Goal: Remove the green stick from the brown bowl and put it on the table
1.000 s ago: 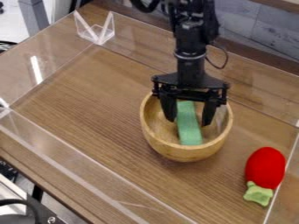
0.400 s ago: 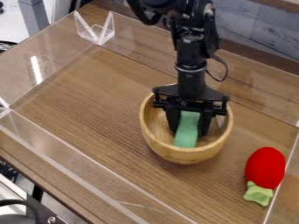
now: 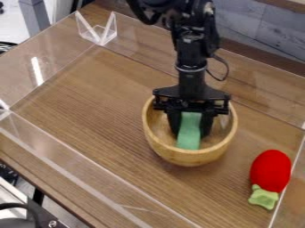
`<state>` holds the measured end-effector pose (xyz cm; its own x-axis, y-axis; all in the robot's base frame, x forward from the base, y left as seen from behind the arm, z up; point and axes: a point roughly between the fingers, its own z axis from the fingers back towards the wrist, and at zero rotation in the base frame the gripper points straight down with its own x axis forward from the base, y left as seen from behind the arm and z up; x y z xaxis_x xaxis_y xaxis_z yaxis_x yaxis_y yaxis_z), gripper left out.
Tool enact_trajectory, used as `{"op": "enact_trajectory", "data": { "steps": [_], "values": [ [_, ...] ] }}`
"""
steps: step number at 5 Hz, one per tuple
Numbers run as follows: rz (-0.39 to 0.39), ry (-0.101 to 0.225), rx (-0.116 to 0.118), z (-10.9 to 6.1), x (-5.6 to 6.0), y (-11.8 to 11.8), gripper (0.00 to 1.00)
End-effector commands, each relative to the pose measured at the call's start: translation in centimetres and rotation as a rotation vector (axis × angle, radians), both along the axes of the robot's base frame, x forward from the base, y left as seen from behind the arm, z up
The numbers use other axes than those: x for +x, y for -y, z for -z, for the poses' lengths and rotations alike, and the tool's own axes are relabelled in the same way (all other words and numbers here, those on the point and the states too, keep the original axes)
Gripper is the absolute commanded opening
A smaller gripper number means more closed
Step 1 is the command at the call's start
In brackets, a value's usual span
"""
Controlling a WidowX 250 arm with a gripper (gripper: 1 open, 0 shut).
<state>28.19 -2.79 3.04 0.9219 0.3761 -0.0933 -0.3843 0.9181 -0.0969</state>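
Observation:
The brown bowl point(image 3: 160, 148) sits right of centre on the table point(image 3: 95, 98). Inside it the green stick point(image 3: 191, 134) leans against the far wall, its lower end toward the near rim. My gripper point(image 3: 190, 121) points straight down into the bowl. Its two black fingers have closed against the long sides of the stick's upper half. The stick still rests in the bowl, and its top end is hidden under the gripper body.
A red strawberry-like toy point(image 3: 270, 169) with a green leafy end lies on the table to the right of the bowl. Low clear acrylic walls point(image 3: 48, 62) edge the tabletop. A small clear bracket point(image 3: 98, 31) stands at the back left.
The fingers have drawn in from a wide spread to the sides of the green stick. The gripper has stayed in the bowl, and the stick has not been lifted.

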Motion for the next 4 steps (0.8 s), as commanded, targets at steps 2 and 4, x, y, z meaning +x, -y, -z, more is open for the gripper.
{"op": "enact_trajectory", "data": {
  "steps": [2,4],
  "values": [
    [-0.026,0.089,-0.001,-1.7,1.0,-1.2,0.0],
    [-0.105,0.104,0.007,-4.0,1.0,1.5,0.0]
  ]
}}
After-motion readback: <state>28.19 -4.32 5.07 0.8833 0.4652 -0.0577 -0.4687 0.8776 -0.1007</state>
